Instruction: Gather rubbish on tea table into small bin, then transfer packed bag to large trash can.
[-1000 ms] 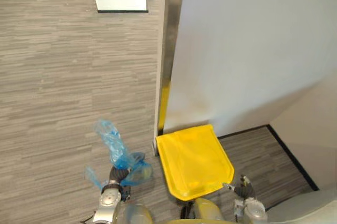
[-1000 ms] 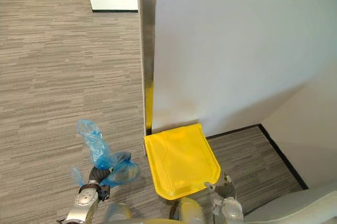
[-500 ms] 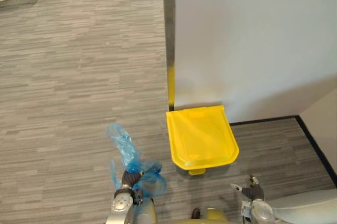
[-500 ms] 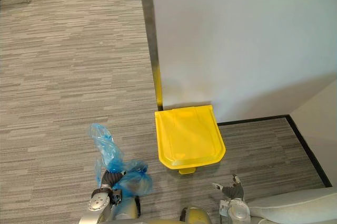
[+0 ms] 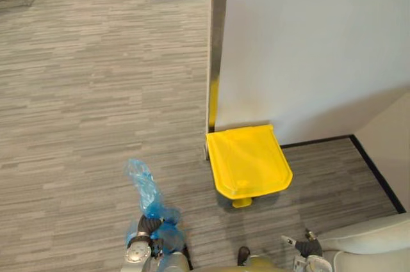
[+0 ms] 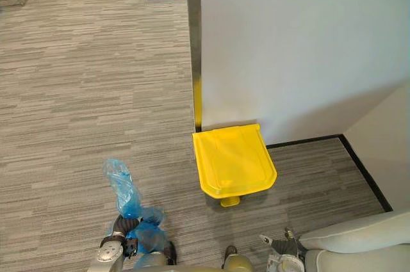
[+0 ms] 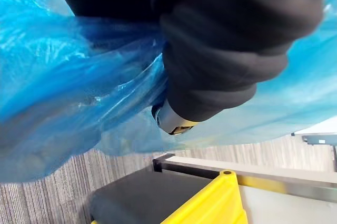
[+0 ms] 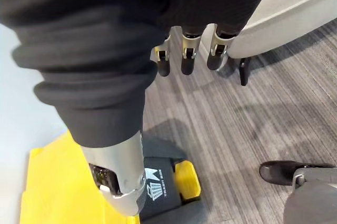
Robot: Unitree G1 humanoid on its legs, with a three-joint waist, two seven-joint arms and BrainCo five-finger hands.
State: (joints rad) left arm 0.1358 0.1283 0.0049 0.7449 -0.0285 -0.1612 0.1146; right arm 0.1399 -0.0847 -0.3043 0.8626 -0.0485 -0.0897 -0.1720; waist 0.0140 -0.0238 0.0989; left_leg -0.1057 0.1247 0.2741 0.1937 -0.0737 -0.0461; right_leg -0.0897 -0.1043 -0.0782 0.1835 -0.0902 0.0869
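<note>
Bag (image 5: 143, 184) drawn back in left robot hand (image 5: 148, 225) — bin (image 5: 248, 162) shut.

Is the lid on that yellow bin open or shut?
Shut: the yellow lid lies flat, hiding the inside entirely; nothing presses the pedal in front.

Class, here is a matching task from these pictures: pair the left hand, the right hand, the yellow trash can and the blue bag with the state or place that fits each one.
Things:
1 left hand
2 right hand
3 yellow trash can
4 blue bag

States or places:
A closed, standing against the wall
B fingers relaxed, holding nothing
C gathered at the neck, its top sticking up
D fingers curled round thin plastic

Pairs: 1-D, 2-B, 3-A, 4-C
</note>
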